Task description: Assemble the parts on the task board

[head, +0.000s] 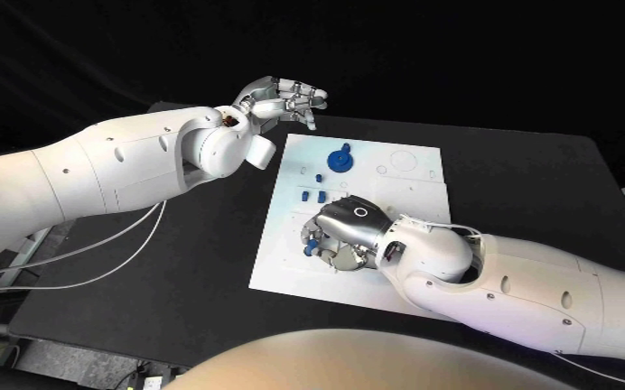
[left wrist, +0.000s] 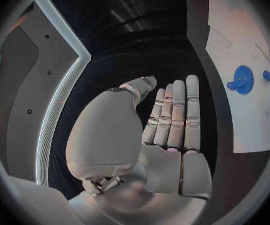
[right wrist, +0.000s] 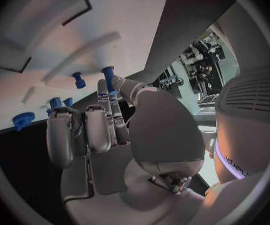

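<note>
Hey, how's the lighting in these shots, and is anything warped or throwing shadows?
Head view: the task board is brightly lit against a near-black table and background, and the right hand shades the board beneath it. Left wrist view: fisheye bends the board's edge, while the left hand looks evenly lit. Right wrist view: long soft shadows cross the board near the blue parts.

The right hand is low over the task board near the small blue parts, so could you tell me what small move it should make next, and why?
Probably open the fingers to let go of the upright blue peg. The right hand is low over the task board, and in the right wrist view its fingers reach up beside that peg; they seem to grip it. The left hand is raised beyond the board, holding nothing.
</note>
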Controlling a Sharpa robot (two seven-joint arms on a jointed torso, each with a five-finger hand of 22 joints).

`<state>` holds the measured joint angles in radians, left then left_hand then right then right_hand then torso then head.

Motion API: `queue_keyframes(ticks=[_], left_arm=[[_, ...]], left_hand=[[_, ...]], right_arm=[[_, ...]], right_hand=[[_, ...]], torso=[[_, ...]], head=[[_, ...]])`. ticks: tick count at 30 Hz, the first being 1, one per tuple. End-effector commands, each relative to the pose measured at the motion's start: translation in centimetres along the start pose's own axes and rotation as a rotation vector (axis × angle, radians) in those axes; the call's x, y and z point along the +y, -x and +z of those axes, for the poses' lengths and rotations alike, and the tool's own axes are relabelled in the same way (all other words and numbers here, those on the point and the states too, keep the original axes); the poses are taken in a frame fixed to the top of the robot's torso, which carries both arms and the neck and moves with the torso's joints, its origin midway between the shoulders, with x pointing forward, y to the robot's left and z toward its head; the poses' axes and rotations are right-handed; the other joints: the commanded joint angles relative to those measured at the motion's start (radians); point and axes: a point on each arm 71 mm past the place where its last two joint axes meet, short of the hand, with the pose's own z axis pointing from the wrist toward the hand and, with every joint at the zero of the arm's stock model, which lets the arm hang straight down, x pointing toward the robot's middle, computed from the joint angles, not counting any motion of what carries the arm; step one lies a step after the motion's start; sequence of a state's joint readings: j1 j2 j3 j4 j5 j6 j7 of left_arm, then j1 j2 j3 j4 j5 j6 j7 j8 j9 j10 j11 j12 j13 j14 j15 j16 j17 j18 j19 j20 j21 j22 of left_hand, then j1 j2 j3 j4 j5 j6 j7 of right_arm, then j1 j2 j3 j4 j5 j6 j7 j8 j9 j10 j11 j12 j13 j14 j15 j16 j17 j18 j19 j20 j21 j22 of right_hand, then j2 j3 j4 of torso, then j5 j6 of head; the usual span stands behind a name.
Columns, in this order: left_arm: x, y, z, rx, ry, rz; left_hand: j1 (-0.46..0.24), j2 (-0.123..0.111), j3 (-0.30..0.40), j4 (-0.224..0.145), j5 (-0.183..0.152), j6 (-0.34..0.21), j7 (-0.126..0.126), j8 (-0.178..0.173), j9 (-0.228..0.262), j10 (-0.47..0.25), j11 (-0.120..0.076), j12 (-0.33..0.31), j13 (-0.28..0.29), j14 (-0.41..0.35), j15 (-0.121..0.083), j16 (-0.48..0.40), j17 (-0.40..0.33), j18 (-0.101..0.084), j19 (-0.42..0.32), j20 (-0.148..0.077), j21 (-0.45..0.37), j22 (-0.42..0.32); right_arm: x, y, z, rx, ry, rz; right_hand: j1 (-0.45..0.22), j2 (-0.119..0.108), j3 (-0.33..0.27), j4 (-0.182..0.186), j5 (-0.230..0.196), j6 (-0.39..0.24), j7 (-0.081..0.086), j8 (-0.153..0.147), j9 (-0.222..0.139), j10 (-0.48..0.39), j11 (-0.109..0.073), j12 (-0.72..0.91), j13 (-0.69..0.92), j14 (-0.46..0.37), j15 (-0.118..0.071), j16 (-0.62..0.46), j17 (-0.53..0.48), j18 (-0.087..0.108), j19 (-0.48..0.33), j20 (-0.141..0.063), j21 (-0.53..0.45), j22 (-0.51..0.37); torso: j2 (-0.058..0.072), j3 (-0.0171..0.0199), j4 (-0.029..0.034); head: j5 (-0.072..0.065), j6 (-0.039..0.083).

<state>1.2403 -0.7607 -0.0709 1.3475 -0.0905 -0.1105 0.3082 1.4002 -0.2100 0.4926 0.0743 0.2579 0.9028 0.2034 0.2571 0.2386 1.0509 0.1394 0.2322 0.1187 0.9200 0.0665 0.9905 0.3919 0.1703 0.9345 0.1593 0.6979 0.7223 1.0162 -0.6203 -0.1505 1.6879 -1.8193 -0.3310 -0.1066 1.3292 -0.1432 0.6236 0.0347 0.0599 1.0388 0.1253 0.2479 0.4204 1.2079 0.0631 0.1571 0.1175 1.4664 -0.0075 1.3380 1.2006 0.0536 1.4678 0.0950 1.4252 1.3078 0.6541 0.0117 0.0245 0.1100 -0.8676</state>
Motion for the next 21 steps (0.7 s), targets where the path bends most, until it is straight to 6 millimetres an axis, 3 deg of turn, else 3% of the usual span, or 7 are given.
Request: queue_keyframes(ticks=[1,7,14,18,21], left_arm=[[-0.07,-0.21,0.04,0.015,-0.004,-0.012],[-0.06,-0.17,0.02,0.015,-0.001,-0.012],[-0.03,-0.1,-0.03,0.016,0.002,-0.012],[-0.02,-0.06,-0.06,0.014,0.003,-0.012],[0.0,0.0,-0.09,0.014,0.006,-0.012]], left_hand=[[0.002,0.009,-0.003,0.005,-0.001,-0.006,0.003,0.005,-0.001,-0.006,0.002,-0.002,-0.001,-0.001,0.005,-0.004,-0.001,0.012,0.005,0.001,-0.003,-0.001],[0.002,0.009,-0.003,0.005,-0.001,-0.006,0.003,0.005,-0.001,-0.006,0.002,-0.002,-0.001,-0.001,0.005,-0.004,-0.001,0.012,0.005,0.001,-0.003,-0.001],[0.002,0.01,-0.003,0.005,-0.001,-0.006,0.003,0.005,-0.001,-0.006,0.002,-0.002,-0.001,-0.001,0.005,-0.004,-0.001,0.012,0.005,0.001,-0.004,-0.001],[0.001,0.01,-0.004,0.006,-0.001,-0.007,0.003,0.005,-0.001,-0.007,0.002,-0.002,-0.001,-0.002,0.006,-0.004,-0.001,0.012,0.005,0.001,-0.005,-0.002],[0.001,0.009,-0.004,0.006,-0.001,-0.007,0.003,0.005,-0.002,-0.008,0.002,-0.002,-0.002,-0.002,0.006,-0.004,-0.001,0.012,0.005,0.001,-0.005,-0.002]], right_arm=[[0.3,-0.32,0.17,0.023,0.004,-0.04],[0.41,-0.22,0.21,0.001,0.006,-0.04],[0.21,0.0,0.06,-0.033,-0.002,-0.038],[0.05,0.25,-0.13,-0.069,-0.006,-0.035],[0.05,0.62,-0.44,-0.116,0.0,-0.026]], right_hand=[[-0.016,-0.005,-0.003,-0.003,0.0,-0.006,0.003,0.016,0.049,-0.002,0.004,-0.009,-0.002,0.034,-0.005,-0.001,-0.004,-0.014,0.019,-0.004,-0.008,0.166],[-0.053,-0.04,-0.013,0.01,0.027,-0.06,0.02,-0.018,0.038,-0.028,0.017,-0.03,-0.002,0.032,0.006,-0.001,-0.008,-0.012,0.014,0.004,-0.018,0.162],[-0.06,-0.056,-0.013,0.011,0.03,-0.099,0.025,-0.043,0.03,-0.052,0.026,-0.046,-0.001,0.029,0.013,-0.005,-0.017,-0.009,0.007,0.011,-0.03,0.155],[-0.066,-0.074,-0.019,0.011,0.031,-0.163,0.029,-0.079,0.018,-0.096,0.031,-0.056,-0.004,0.018,0.018,-0.025,-0.049,0.0,-0.013,0.016,-0.069,0.134],[-0.069,-0.087,-0.038,0.011,0.029,-0.205,0.013,-0.098,0.014,-0.158,0.04,-0.063,-0.01,-0.003,0.025,-0.071,-0.113,0.018,-0.054,0.022,-0.145,0.089]], torso=[[0.0,0.0001,-0.0001],[0.0,-0.0003,0.0],[0.0,0.0007,-0.0006],[0.0,0.0009,-0.0009],[0.0,0.0018,-0.0004]], head=[[0.0,0.0],[-0.002,0.001],[-0.003,0.002],[-0.005,0.003],[-0.007,0.004]])
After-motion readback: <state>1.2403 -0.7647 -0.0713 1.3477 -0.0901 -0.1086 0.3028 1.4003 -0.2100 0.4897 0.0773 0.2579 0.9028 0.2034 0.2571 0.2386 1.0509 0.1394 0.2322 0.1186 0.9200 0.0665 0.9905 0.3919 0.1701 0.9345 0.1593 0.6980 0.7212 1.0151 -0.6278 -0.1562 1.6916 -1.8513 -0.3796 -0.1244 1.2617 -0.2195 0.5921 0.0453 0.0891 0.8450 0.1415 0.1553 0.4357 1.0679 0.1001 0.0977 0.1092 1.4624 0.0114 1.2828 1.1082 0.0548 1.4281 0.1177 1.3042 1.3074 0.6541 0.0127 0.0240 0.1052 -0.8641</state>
